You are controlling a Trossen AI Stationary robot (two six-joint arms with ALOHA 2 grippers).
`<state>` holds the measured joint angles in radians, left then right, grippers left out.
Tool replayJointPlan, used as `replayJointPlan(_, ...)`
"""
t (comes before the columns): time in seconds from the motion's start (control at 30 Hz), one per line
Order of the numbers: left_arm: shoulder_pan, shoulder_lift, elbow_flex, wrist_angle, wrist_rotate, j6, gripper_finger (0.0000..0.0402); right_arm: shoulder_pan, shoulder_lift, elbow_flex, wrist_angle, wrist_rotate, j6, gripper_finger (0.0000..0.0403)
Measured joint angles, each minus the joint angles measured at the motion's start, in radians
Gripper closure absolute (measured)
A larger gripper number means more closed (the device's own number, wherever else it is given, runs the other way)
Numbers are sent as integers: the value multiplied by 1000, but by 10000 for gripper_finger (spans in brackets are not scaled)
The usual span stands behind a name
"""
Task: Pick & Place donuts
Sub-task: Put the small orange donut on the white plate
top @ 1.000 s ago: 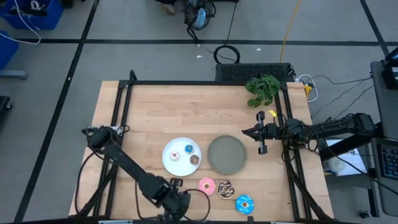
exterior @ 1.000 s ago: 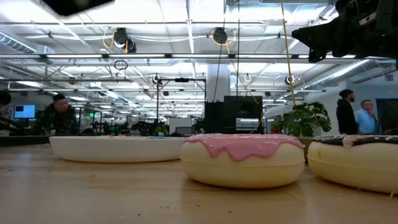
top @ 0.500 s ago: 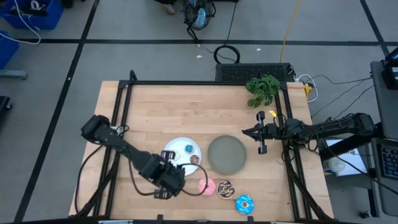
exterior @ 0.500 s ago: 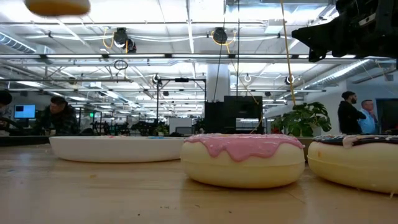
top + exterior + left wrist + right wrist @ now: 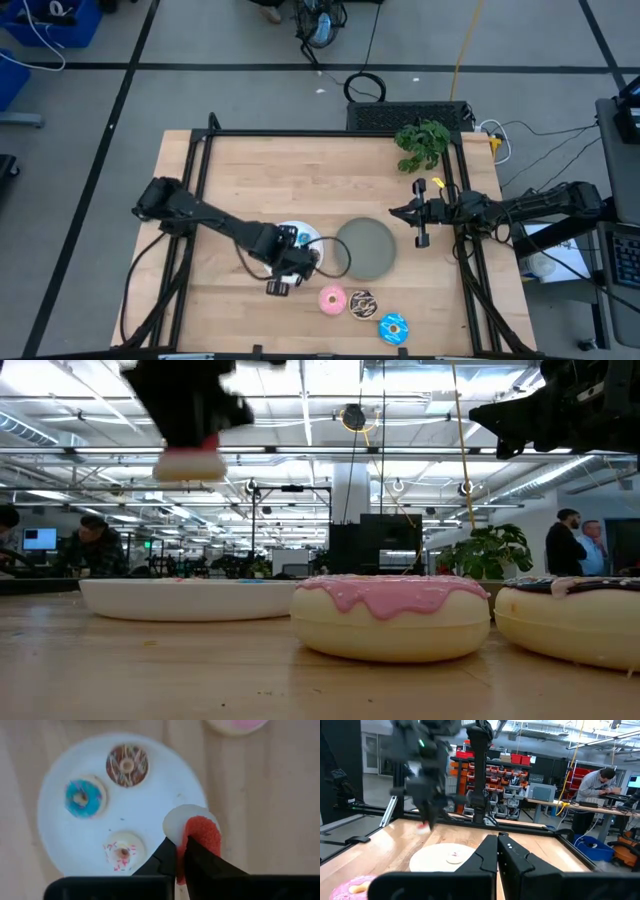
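Observation:
My left gripper [image 5: 180, 862] hangs over the white plate's [image 5: 150, 815] edge, shut on the tiny red donut [image 5: 201, 836]. The brown [image 5: 127, 765], blue [image 5: 83, 798] and white [image 5: 123, 851] tiny donuts lie flat on that plate. The high view shows my left gripper [image 5: 298, 264] covering most of the plate [image 5: 312, 236]. The pink [image 5: 332, 298], chocolate-sprinkled [image 5: 361, 303] and blue-iced [image 5: 392, 327] donuts lie on the table near its near edge. My right gripper [image 5: 394, 212] waits shut, right of the grey plate [image 5: 365, 248]. My left gripper pinches the red donut by its rim [image 5: 186, 845] between the two fingers, coming from above and pointing down. The donut is lifted clear and tilted, so its pale underside [image 5: 176, 822] shows beside the red icing. In the low view the donut [image 5: 190, 463] hangs above the plate.
A green plant [image 5: 422, 143] stands at the table's far right corner. A black frame rail [image 5: 330, 133] runs around the table top. Bare wood lies on the far half of the table [image 5: 300, 180]. People sit and stand in the room beyond.
My left gripper has travelled from the table's near edge toward the far side, and now stands over the white plate, turning about as it went. It carries the red donut, which has come lower in the low view. The right arm has kept still.

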<state>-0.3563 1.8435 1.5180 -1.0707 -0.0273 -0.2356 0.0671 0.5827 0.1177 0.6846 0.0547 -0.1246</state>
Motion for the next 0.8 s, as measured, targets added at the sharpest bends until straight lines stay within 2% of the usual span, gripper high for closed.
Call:
replayJointPlan(0.17,40,0,-155,142,73,6,393,0,0,0,0,0,-1,403)
replayJointPlan(0.4,61,0,-306,291,108,4,361,0,0,0,20,0,-20,403)
replayJointPlan(0.63,70,0,-348,374,137,-10,358,0,0,0,23,0,-19,403)
replayJointPlan(0.8,69,0,-347,386,150,-9,310,0,0,0,23,0,-19,403)
